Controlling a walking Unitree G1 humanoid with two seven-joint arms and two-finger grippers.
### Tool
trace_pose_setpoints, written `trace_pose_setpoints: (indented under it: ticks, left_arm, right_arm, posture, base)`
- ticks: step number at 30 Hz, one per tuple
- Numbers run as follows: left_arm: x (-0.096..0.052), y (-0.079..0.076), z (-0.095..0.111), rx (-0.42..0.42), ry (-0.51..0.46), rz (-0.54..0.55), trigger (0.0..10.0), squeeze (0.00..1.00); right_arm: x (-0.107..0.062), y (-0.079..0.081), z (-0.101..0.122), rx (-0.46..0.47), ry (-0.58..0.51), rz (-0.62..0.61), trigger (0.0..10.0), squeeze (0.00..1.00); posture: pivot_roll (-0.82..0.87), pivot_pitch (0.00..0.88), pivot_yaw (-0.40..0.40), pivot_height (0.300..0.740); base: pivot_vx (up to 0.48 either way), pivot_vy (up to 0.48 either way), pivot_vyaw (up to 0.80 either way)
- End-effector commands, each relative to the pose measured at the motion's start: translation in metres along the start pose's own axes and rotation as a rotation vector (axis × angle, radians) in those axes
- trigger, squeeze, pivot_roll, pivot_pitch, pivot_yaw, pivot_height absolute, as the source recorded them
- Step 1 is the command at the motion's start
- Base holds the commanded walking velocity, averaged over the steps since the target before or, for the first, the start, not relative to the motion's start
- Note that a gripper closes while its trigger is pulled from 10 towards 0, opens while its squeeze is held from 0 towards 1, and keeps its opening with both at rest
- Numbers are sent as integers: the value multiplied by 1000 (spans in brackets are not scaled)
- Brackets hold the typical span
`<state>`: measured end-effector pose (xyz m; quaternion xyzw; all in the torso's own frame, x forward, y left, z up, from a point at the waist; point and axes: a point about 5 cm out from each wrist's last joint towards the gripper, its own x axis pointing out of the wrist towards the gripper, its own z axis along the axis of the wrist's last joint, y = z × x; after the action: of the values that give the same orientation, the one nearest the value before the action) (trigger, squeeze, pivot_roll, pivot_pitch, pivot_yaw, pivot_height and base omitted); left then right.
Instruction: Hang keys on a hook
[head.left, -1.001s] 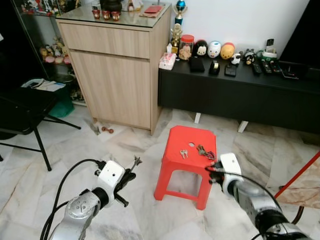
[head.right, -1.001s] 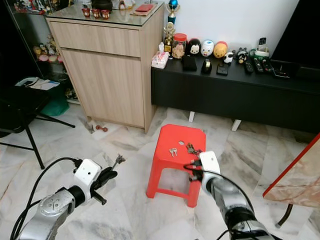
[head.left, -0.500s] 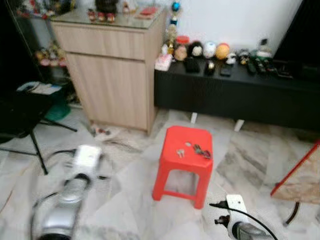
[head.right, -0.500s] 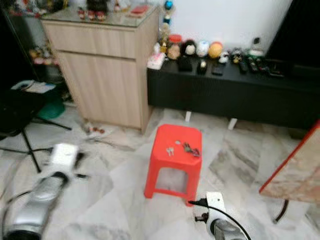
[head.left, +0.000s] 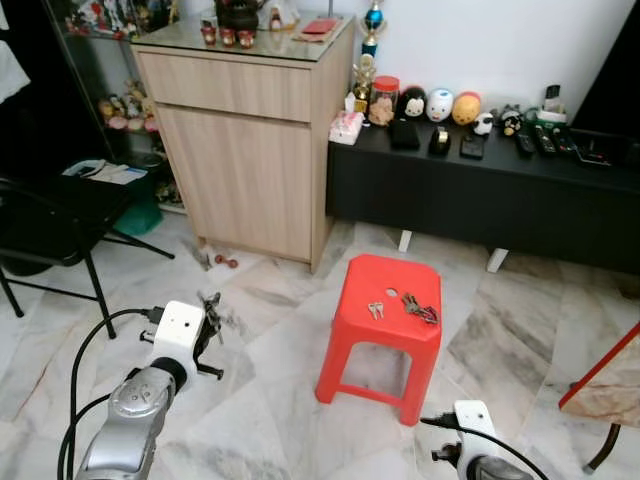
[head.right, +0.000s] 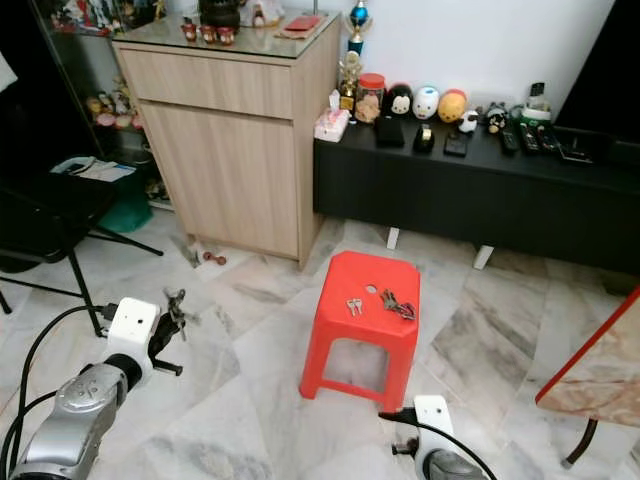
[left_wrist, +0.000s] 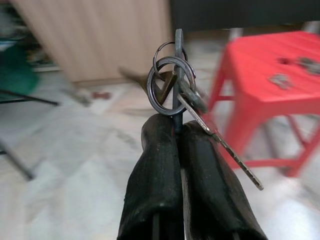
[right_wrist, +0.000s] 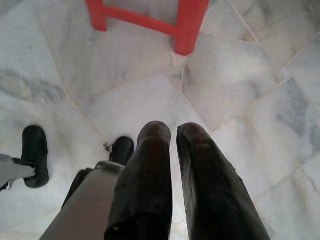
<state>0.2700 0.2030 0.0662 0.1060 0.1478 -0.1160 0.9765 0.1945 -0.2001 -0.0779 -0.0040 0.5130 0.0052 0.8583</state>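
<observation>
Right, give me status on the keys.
Left gripper shut on keys. Right gripper empty, well above floor. More keys on red stool. No hook seen.

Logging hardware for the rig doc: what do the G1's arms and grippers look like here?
The left arm is a silver metallic cylinder with a white boxy wrist module and a looping black cable. The left gripper has two long, rounded matte-black fingers. The right arm ends in the same white module with a black cable; the right gripper matches.
</observation>
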Motion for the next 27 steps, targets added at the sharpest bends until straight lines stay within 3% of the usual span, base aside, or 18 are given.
trace_pose_setpoints:
  ticks: [1, 7, 9, 10, 11, 13, 15, 16, 17, 18, 19, 20, 22, 24, 27]
  left_arm:
    - [0, -6, 7, -1, -33, -36, 10000, 0]
    - [3, -9, 4, 4, -15, -48, 10000, 0]
    - [2, -14, 3, -31, -17, -91, 10000, 0]
    - [-2, -26, 16, -22, -101, -196, 10000, 0]
    - [-4, -30, 23, -4, -143, -223, 10000, 0]
    - [-2, -20, 43, -33, -258, -112, 10000, 0]
    - [3, 6, 53, -192, -319, 121, 10000, 0]
    - [5, 18, 50, -270, -311, 219, 10000, 0]
    - [8, 32, 34, -343, -209, 326, 10000, 0]
    - [9, 38, 16, -337, -87, 370, 10000, 0]
    - [9, 35, 6, -209, -8, 326, 10000, 0]
    - [8, 20, -2, -108, 42, 186, 10000, 0]
    - [7, 8, -1, -160, 29, 99, 10000, 0]
    - [6, -2, 5, -130, -9, 38, 10000, 0]
    - [7, -3, 10, -117, -48, 61, 10000, 0]
  right_arm:
    - [0, 0, 0, 2, -5, -2, 10000, 0]
    - [0, 0, -6, 5, 7, -6, 10000, 0]
    - [0, 0, -7, 5, 11, -6, 10000, 0]
    - [0, 0, -9, 3, 16, -5, 10000, 0]
    - [0, 0, -10, 1, 17, -3, 10000, 0]
    - [0, -1, -12, -2, 20, -5, 10000, 0]
    - [-1, -2, -14, 0, 22, -11, 10000, 0]
    - [-1, -2, -14, 1, 23, -12, 10000, 0]
    - [-1, -2, -14, 0, 23, -11, 10000, 0]
    - [-1, -2, -15, -2, 24, -9, 10000, 0]
    - [-1, -2, -15, -3, 25, -8, 10000, 0]
    - [-1, -3, -15, -4, 26, -8, 10000, 0]
    - [-1, -3, -16, -4, 26, -8, 10000, 0]
    - [-1, -4, -16, -5, 25, -10, 10000, 0]
    - [-1, -5, -16, -8, 27, -9, 10000, 0]
  posture:
    - [24, 0, -65, 740]
    - [23, 0, -68, 740]
    - [24, 0, -69, 740]
    - [27, 0, -72, 740]
    - [29, 0, -73, 740]
    - [28, 0, -73, 740]
    - [27, 0, -74, 740]
    - [28, 0, -75, 740]
    - [25, 0, -74, 740]
    - [22, 0, -74, 740]
    - [18, 0, -73, 740]
    - [19, 0, -72, 740]
    - [21, 0, -71, 740]
    - [23, 0, -72, 740]
    - [24, 0, -77, 740]
  base:
    - [0, 0, 0]
    - [0, 0, 0]
    - [0, 0, 0]
    - [0, 0, 0]
    - [0, 0, 0]
    - [0, 0, 0]
    - [0, 0, 0]
    - [0, 0, 0]
    - [0, 0, 0]
    - [0, 0, 0]
    - [0, 0, 0]
    - [0, 0, 0]
    - [0, 0, 0]
    - [0, 0, 0]
    - [0, 0, 0]
